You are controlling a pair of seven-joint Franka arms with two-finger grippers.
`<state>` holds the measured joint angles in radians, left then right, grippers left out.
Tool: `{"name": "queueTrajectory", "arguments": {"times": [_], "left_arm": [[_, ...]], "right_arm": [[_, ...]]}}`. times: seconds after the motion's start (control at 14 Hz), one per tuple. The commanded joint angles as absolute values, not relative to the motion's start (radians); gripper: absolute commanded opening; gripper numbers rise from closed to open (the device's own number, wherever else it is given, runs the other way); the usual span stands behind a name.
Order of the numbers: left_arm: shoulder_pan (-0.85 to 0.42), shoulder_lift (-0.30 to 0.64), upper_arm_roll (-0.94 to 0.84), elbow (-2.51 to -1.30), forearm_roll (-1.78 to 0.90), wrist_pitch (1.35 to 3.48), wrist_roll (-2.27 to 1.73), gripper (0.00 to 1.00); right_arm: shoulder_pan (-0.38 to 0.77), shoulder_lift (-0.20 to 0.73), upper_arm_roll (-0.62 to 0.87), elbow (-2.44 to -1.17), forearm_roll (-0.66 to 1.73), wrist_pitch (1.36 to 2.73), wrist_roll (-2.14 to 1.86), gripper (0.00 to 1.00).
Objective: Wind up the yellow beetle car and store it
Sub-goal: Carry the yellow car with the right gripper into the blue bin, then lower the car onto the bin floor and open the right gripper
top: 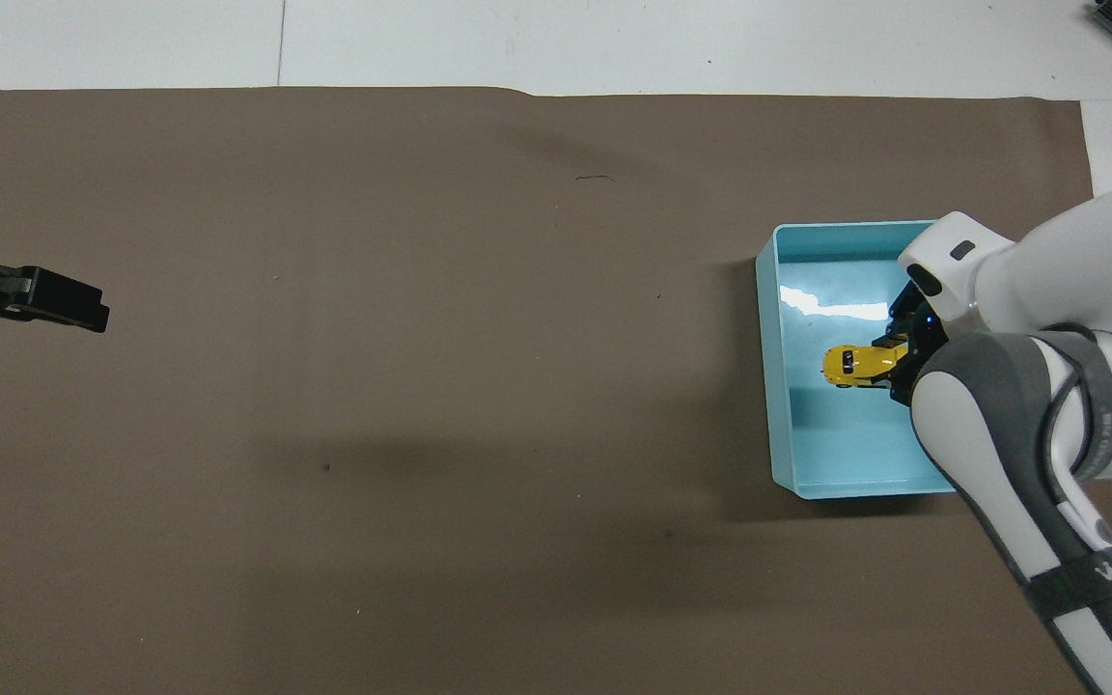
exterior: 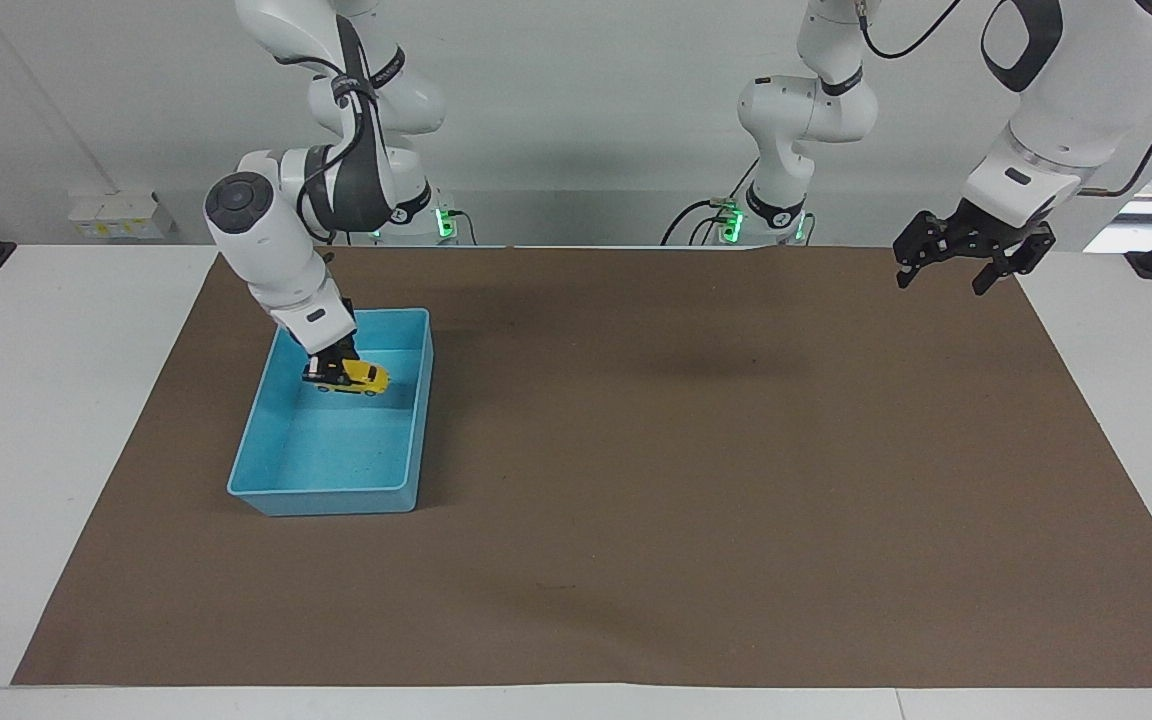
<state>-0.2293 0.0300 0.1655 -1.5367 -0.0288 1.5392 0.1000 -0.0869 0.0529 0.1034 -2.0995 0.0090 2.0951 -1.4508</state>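
The yellow beetle car (exterior: 360,377) is a tiny yellow toy with dark windows. My right gripper (exterior: 328,368) is shut on one end of it and holds it in the air above the light blue tray (exterior: 326,492), in the half nearer to the robots. Its wheels do not touch the tray floor. In the overhead view the car (top: 851,365) sticks out from the right gripper (top: 900,361) over the tray (top: 776,405). My left gripper (exterior: 941,278) waits open and empty in the air over the mat's corner at the left arm's end, and it also shows in the overhead view (top: 44,299).
A brown mat (exterior: 696,480) covers most of the white table (exterior: 46,400). The tray stands on the mat toward the right arm's end. Nothing else lies on the mat.
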Motion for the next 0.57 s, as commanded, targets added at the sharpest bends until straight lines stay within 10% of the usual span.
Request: {"name": "queueTrajectory", "arguments": {"times": [0.0,0.5], "left_arm": [[-0.213,0.037,0.158,-1.513,-0.043,1.517,0.117,1.00],[-0.213,0.037,0.158,-1.513,-0.043,1.517,0.117,1.00]], "right_arm": [[-0.112,0.047,0.115,-2.172,-0.011,2.190,-1.500,0.00],[-0.117,0.089,0.117,-2.249,-0.034,2.353,-1.549,0.00]]}}
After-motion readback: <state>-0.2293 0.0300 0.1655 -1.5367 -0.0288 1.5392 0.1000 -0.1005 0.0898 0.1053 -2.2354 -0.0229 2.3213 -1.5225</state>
